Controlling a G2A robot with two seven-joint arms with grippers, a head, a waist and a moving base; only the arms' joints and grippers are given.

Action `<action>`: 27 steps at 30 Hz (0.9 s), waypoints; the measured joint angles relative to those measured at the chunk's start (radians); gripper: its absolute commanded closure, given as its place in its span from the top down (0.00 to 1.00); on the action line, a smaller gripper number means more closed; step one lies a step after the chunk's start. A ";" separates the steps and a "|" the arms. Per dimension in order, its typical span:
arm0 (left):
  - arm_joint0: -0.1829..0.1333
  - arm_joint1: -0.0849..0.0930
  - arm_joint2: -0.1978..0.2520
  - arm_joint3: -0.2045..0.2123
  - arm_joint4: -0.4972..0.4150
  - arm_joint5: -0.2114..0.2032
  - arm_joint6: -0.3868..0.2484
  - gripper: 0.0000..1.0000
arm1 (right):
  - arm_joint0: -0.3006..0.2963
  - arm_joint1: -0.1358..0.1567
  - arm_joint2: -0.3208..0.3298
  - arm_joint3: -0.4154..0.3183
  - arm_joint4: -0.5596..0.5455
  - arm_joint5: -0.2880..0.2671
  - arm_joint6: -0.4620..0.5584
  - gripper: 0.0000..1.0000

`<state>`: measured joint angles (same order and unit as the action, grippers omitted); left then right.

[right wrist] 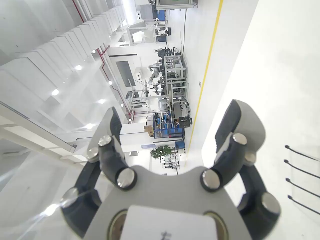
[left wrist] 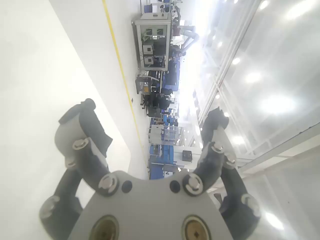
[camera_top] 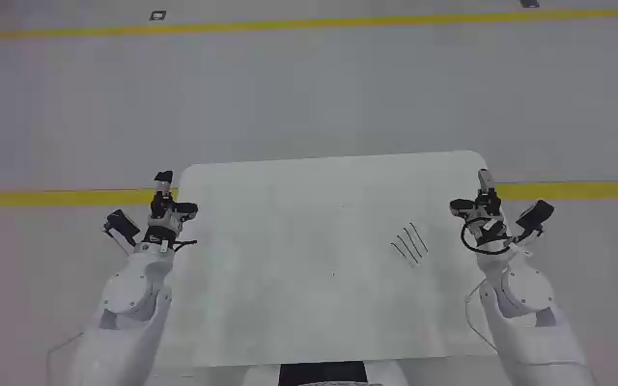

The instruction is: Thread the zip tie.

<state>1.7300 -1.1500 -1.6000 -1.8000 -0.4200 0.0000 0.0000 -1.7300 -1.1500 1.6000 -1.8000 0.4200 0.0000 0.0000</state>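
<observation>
We are hovering the left gripper (left wrist: 152, 111) at the table's (camera_top: 290, 289) left edge and the right gripper (right wrist: 173, 108) at its right edge, fingers spread, carrying nothing; the zip ties (camera_top: 410, 245) are lying flat near the right edge, probably set there for that arm's reach.

bright, even | glare off ceiling lamps (left wrist: 277, 104) (wrist views) | edges bowed

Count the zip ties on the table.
4 zip ties, side by side on the right part of the table near the right gripper: one, second, third, fourth. None seems hidden.
</observation>
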 measured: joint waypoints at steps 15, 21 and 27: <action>0.000 0.000 0.000 0.000 0.000 0.000 0.000 1.00 | -0.009 0.018 0.072 0.017 -0.125 -0.062 0.159 1.00; 0.000 0.000 0.000 0.000 0.000 0.000 0.000 1.00 | -0.035 0.046 0.145 0.036 -0.305 -0.175 0.461 1.00; 0.000 0.000 0.000 0.000 0.000 0.000 0.000 1.00 | -0.043 0.055 0.154 0.041 -0.399 -0.266 0.587 1.00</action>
<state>1.7300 -1.1500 -1.6000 -1.8000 -0.4200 0.0000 0.0000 -1.7729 -1.0945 1.7542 -1.7589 0.0212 -0.2665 0.5873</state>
